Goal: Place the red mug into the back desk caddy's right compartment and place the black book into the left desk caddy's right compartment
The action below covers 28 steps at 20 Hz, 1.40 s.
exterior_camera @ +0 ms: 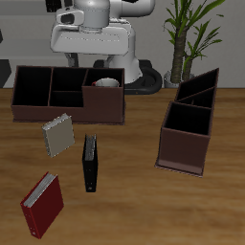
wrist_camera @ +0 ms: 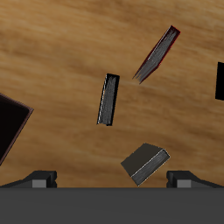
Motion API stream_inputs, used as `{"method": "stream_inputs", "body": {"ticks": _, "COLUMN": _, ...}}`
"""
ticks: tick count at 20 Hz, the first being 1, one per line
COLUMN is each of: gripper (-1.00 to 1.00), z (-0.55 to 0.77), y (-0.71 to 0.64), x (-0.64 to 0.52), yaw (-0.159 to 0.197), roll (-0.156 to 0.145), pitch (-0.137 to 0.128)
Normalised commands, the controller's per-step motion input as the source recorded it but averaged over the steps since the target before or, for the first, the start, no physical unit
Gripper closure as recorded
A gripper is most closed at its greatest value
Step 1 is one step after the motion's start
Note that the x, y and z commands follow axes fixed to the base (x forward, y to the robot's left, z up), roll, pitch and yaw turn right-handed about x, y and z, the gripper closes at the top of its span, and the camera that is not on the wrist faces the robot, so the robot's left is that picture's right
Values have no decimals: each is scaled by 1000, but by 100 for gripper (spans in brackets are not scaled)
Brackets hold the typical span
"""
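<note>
Black book (wrist_camera: 108,99) well clear of gripper (wrist_camera: 109,179)

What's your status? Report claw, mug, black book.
Claw open, empty, above table. Red mug in back desk caddy's right compartment. Black book on table, not yet placed. Grey book near it, apart.

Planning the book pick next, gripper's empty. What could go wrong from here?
1. The black book stands on a thin edge; a glancing touch from the open gripper could topple it.
2. The grey-beige book is close beside it; a finger might knock it.
3. The left desk caddy sits across the table: a long carry, so a slip is possible.
</note>
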Motion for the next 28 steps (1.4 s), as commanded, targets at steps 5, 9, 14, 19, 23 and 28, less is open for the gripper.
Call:
{"method": "stream_inputs", "body": {"ticks": 5, "gripper": -100, "z": -101, "y": -76, "x": 331, "yaw": 35, "roll": 6, "pitch": -24}}
{"method": "stream_inputs", "body": {"ticks": 9, "gripper": -100, "z": -284, "y": -28, "x": 375, "yaw": 21, "roll": 42, "pitch": 13}}
{"method": "stream_inputs", "body": {"ticks": 14, "gripper": -100, "z": -344, "y": -75, "x": 375, "yaw": -24, "roll": 4, "pitch": -10}}
{"method": "stream_inputs", "body": {"ticks": 19, "gripper": -100, "z": -449, "y": 0, "x": 206, "yaw": -52, "roll": -4, "pitch": -89}}
{"method": "stream_inputs", "body": {"ticks": 23, "gripper": -100, "z": -305, "y": -46, "x": 105, "yaw": -4, "roll": -51, "pitch": -121}}
{"method": "stream_inputs", "body": {"ticks": 28, "gripper": -100, "z": -405, "y": -57, "x": 163, "yaw": -50, "roll": -12, "pitch": -14}}
